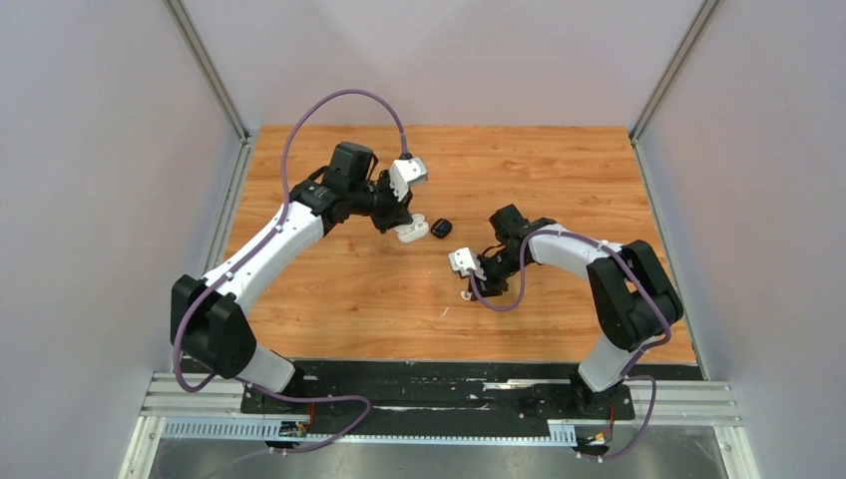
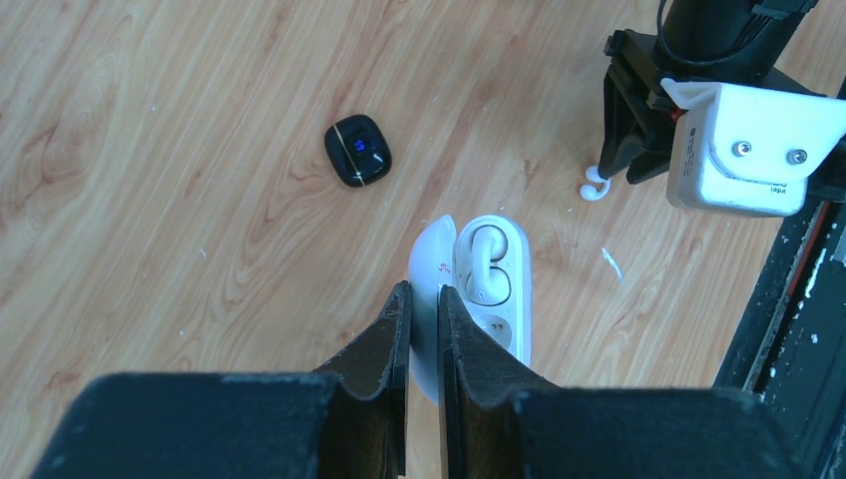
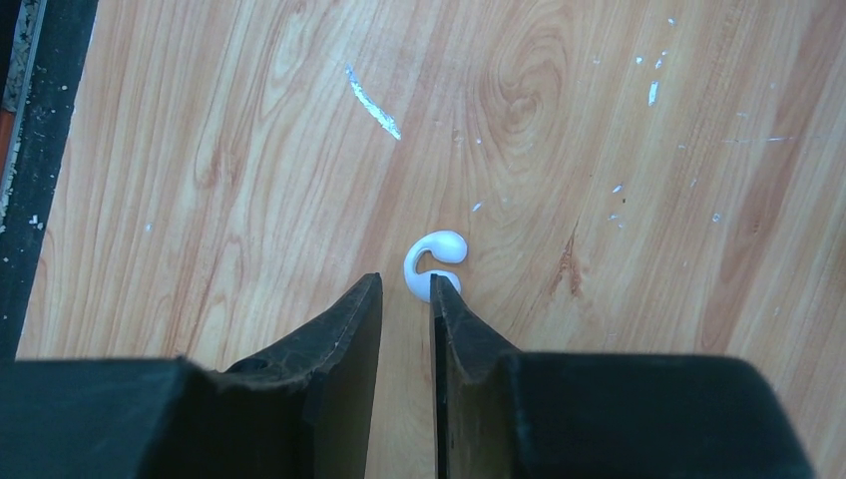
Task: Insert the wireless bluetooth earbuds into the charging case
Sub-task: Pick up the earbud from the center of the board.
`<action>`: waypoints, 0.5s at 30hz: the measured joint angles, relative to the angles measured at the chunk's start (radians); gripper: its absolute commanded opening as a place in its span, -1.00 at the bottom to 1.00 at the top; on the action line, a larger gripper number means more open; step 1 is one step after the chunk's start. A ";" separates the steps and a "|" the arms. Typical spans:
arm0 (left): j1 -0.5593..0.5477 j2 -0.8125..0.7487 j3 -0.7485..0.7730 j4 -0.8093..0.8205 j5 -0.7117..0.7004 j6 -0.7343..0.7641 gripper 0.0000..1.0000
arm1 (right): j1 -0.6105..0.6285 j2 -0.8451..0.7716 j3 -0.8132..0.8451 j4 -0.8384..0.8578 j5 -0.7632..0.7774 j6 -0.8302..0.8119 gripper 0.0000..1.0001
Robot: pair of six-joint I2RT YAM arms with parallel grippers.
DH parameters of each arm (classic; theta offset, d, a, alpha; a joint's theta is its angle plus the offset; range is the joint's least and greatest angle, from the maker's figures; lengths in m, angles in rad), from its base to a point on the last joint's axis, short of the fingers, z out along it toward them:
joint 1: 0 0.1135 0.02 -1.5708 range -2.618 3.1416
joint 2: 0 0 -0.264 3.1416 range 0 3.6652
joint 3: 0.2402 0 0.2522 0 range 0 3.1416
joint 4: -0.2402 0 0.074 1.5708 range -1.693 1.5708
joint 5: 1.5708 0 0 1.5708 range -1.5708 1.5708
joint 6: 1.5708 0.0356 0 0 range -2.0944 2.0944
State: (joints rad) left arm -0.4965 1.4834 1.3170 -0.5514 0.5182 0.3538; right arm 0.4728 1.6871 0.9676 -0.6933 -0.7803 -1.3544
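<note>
Right wrist view: loose white earbud (image 3: 431, 261) lies on worktop (image 3: 619, 329), just at the tip of the right jaws, which stand slightly apart, gripping nothing. Second earbud (image 2: 487, 261) sits in open white charging case (image 2: 521, 299), left jaws clamped on its lid. Black case (image 2: 357, 150) lies near, apart.
</note>
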 measured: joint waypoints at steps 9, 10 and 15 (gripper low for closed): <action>0.002 0.000 0.000 -0.006 -0.001 0.000 -1.00 | 0.007 0.029 0.024 0.003 -0.005 -0.006 -0.45; 0.003 0.000 0.000 -0.006 0.000 0.000 -1.00 | 0.009 0.033 0.029 0.002 -0.005 -0.006 -0.45; 0.005 0.000 0.000 -0.006 0.000 0.000 -1.00 | 0.015 0.048 0.043 0.005 -0.003 -0.009 -0.41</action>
State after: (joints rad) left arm -0.4911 1.4834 1.3170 -0.5575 0.5179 0.3538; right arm 0.4881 1.7351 1.0103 -0.6880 -0.7837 -1.3636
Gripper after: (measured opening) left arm 0.170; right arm 0.281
